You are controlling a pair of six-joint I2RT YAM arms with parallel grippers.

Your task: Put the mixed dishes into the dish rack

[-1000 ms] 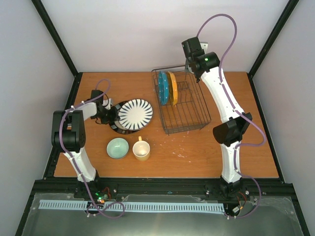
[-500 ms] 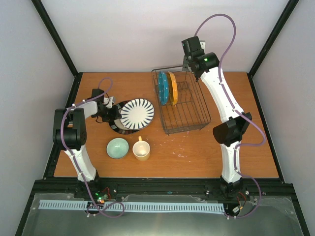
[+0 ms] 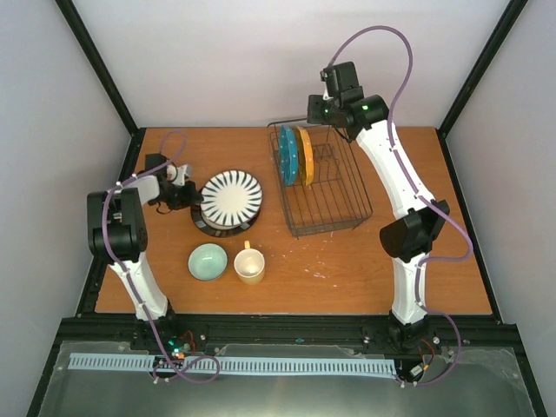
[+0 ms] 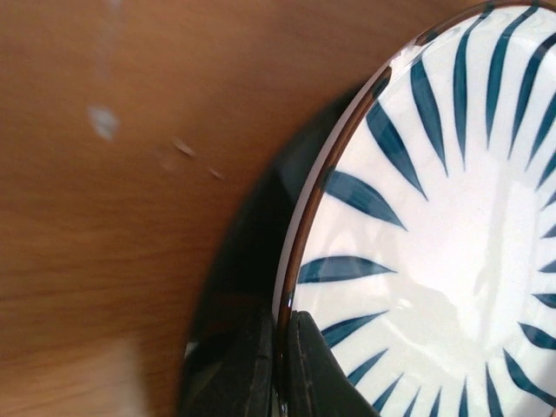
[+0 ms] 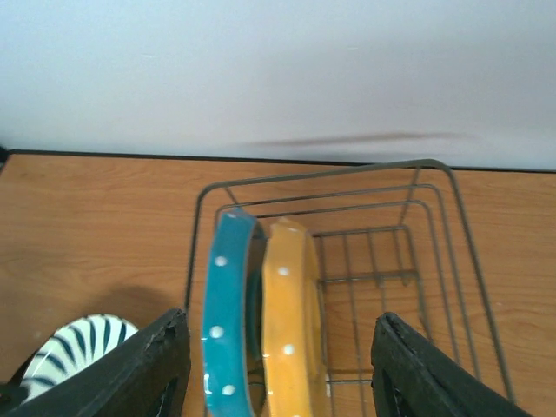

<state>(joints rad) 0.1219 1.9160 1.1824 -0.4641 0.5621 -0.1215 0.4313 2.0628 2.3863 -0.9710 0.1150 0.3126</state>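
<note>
My left gripper point(image 3: 189, 195) is shut on the left rim of the white plate with dark radial stripes point(image 3: 230, 197), which lies tilted over a dark-rimmed plate point(image 3: 211, 225). The left wrist view shows both fingers point(image 4: 306, 365) pinching the striped plate's rim point(image 4: 434, 234). The teal dotted plate point(image 3: 287, 155) and yellow-orange plate point(image 3: 305, 155) stand on edge in the wire dish rack point(image 3: 326, 187). My right gripper point(image 3: 326, 102) is open and empty above the rack's far end; below it are the teal plate point(image 5: 228, 304), the yellow plate point(image 5: 291, 321) and the rack point(image 5: 417, 234). The mint bowl point(image 3: 208, 261) and cream mug point(image 3: 250, 264) stand in front.
The rack's right half holds nothing. The back wall point(image 5: 278, 69) stands close behind the rack. The black frame rails point(image 3: 104, 226) run along the table's left edge near my left arm.
My left gripper has pulled the striped plate a little left and lifted its left rim. My right gripper has risen and turned left above the rack's far end.
</note>
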